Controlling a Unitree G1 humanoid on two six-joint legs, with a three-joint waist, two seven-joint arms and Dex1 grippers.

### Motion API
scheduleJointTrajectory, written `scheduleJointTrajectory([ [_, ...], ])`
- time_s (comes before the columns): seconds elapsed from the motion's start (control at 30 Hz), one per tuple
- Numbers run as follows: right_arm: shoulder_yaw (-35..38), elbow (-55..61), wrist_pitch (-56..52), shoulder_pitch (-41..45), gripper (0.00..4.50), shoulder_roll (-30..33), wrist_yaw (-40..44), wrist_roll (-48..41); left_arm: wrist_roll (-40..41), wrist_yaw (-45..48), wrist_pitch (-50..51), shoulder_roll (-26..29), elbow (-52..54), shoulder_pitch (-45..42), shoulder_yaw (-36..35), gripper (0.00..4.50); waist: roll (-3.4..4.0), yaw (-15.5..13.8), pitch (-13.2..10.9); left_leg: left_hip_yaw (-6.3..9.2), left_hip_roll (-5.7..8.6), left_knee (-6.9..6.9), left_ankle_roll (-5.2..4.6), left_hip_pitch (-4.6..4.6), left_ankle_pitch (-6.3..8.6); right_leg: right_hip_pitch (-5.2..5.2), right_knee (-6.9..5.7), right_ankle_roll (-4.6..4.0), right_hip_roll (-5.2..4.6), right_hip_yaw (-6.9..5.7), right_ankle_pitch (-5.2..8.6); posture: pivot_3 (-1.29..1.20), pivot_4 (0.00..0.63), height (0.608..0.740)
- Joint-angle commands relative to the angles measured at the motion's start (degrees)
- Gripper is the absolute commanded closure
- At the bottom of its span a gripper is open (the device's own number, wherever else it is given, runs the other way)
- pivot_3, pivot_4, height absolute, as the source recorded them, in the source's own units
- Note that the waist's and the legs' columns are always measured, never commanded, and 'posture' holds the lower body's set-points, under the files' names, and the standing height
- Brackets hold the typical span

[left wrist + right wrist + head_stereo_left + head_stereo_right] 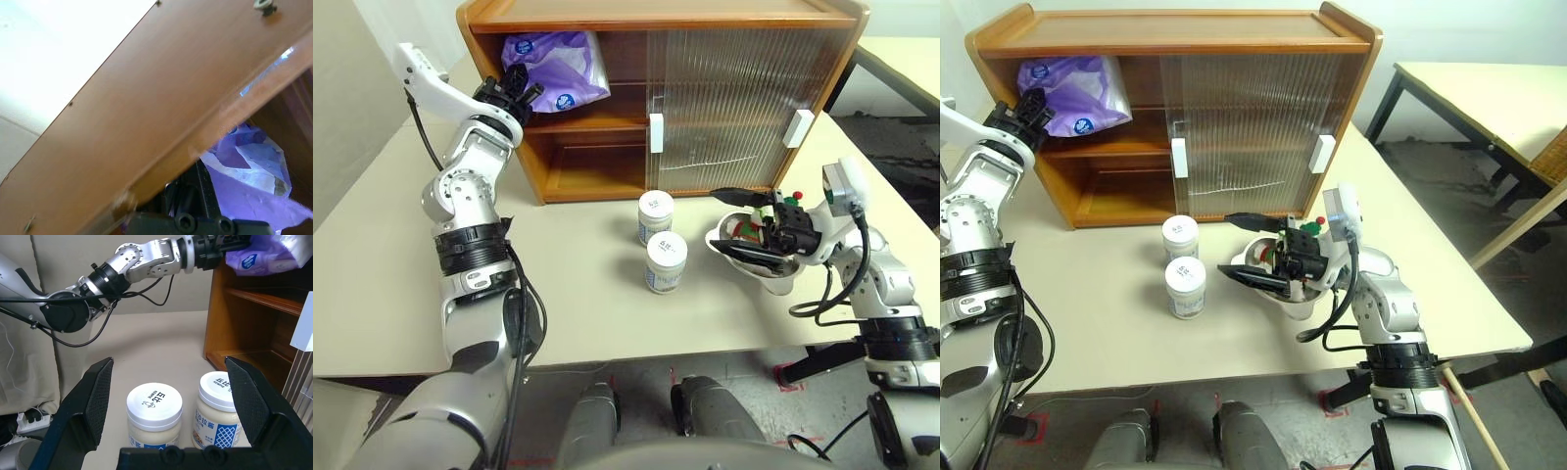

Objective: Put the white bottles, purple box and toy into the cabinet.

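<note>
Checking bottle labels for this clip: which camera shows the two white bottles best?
The right wrist view: the two white bottles stand close up between the open right gripper's fingers, lids and blue label print readable. Both head views show them smaller, upright on the table before the cabinet, mostly lids.

table (pixel 1116 323): pale beige top, fills most of the scene
second table (pixel 1489 93): around 2 o'clock, dark legs
floor (pixel 1430 157): grey, kinda mottled

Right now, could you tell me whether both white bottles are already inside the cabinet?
No, both white bottles stand on the table in front of the cabinet.
</note>
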State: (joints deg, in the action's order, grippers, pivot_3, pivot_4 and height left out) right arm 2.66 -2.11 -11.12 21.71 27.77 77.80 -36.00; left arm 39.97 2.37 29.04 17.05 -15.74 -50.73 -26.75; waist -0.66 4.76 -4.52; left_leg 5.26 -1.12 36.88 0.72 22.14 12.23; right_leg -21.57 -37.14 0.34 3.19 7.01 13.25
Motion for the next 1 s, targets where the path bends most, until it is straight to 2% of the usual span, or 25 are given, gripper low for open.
scheduleJointTrajectory([
  [0.03, 0.3, 0.4, -0.1, 0.5, 0.00, 0.4, 0.1, -0.3, -1.7, 0.6, -1.7, -0.2, -2.3, -1.0, 0.8, 3.80, 0.00, 0.1, 0.0, -0.01, 0.02, 0.00, -0.01, 0.00, 0.01, 0.00, 0.00, 0.02, 0.00, 0.00, 0.01, -0.17, 0.064, 0.740],
  [0.4, 0.1, -0.3, 0.0, 1.2, 0.00, 0.5, 0.6, -0.1, 0.5, 1.8, 0.6, -0.4, 2.5, 1.7, 0.8, 0.08, 0.00, 1.1, 0.0, -0.08, 0.09, 0.05, -0.10, -0.02, -0.07, 0.03, -0.03, 0.11, 0.00, 0.00, -0.07, -0.16, 0.064, 0.740],
  [0.6, 0.1, 0.0, -0.1, 0.7, 0.00, 0.6, 0.8, -0.2, 3.2, 1.8, 7.1, 0.4, 14.2, 10.3, 1.9, 0.03, 0.00, 1.4, 0.0, -0.19, 0.16, 0.06, -0.13, -0.01, -0.05, 0.04, -0.02, 0.19, 0.00, -0.05, -0.02, -0.17, 0.069, 0.740],
  [0.9, -0.3, 0.5, -0.3, -0.3, 0.00, 0.4, 0.8, -0.3, -0.7, 8.5, 3.9, 4.3, 27.6, 25.6, 5.7, 0.03, 0.00, 1.0, 0.0, -0.07, 0.19, 0.14, -0.14, -0.01, -0.03, 0.06, -0.03, 0.15, -0.03, 0.10, -0.03, -0.16, 0.081, 0.740],
  [1.0, -0.5, 0.4, -0.3, -0.3, 0.00, 0.2, 0.8, -0.2, -2.4, 12.4, 1.3, 6.1, 29.1, 27.6, 7.2, 0.66, 0.00, 0.7, 0.0, 0.04, 0.19, 0.14, -0.10, 0.00, -0.05, 0.06, -0.03, 0.09, -0.03, 0.08, -0.06, -0.15, 0.085, 0.740],
])
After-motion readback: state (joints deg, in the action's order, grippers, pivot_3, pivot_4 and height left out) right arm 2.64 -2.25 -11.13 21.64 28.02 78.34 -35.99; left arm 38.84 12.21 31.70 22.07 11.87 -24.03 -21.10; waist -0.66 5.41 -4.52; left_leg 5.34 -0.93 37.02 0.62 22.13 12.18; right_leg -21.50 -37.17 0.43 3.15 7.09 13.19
